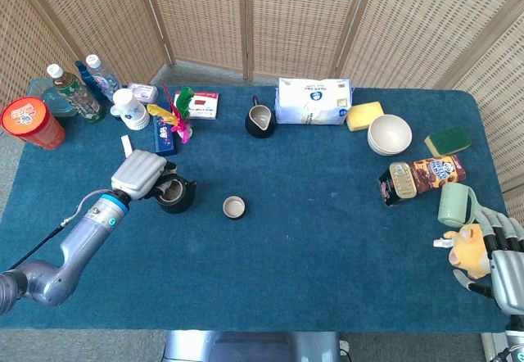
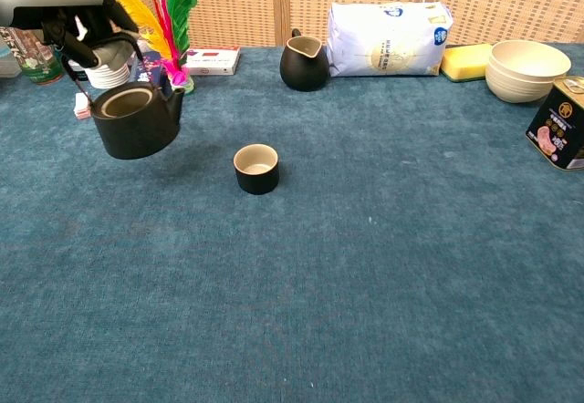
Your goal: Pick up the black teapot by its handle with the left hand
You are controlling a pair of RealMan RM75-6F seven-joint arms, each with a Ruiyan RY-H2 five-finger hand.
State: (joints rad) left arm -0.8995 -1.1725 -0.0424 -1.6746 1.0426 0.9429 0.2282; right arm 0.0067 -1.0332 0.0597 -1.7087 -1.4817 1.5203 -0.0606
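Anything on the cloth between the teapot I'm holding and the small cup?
No. In the chest view only bare blue cloth lies between the teapot, hanging from the left hand, and the cup.
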